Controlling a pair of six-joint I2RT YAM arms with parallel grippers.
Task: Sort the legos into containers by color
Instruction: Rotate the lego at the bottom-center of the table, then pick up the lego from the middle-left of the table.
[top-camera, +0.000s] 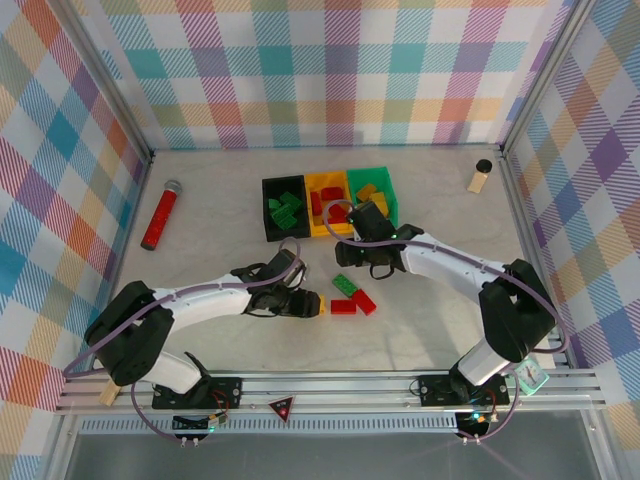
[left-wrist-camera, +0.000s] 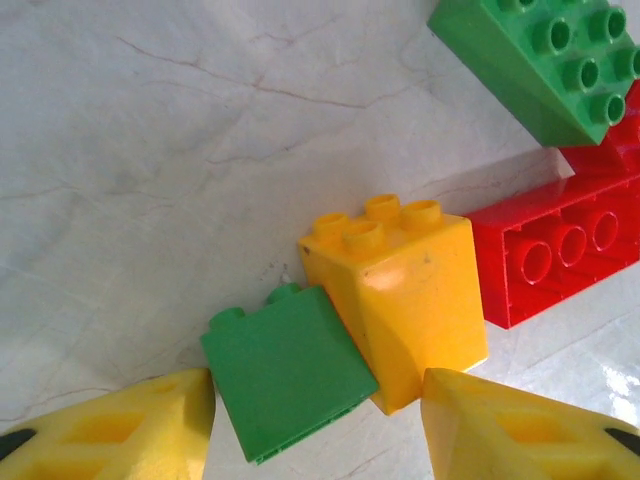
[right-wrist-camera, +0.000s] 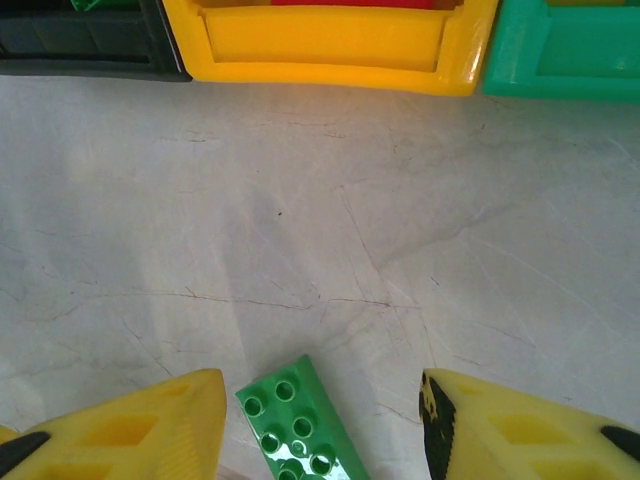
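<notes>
Pale marbled table (top-camera: 200, 290) is being bounded by plaid walls, and at its far middle a black bin (top-camera: 267, 225), a yellow-orange bin (top-camera: 326, 177) and a green bin (top-camera: 392, 200) are being kept side by side. Green legos (top-camera: 285, 208) are being held in the black one, red in the yellow-orange, yellow in the green. Loose pieces are lying nearer the arms.

The left gripper (left-wrist-camera: 318, 420) is being held low over a small green brick (left-wrist-camera: 285, 375), which is lying against a yellow brick (left-wrist-camera: 400, 300); a red brick (left-wrist-camera: 560, 250) is lying just beside that. Its pads are standing partway apart with both bricks between them, and whether they are being pressed cannot be told. The right gripper (right-wrist-camera: 320, 400) is being held with its jaws parted and gripping nothing, a long green brick (right-wrist-camera: 300, 430) lying on the table well below them, untouched.

These pieces are being judged light, rigid and glossy, so likely to slip. Each is best taken singly across its flat side walls, not its studs. With two bricks touching, one could be dragged along or squeezed out.
</notes>
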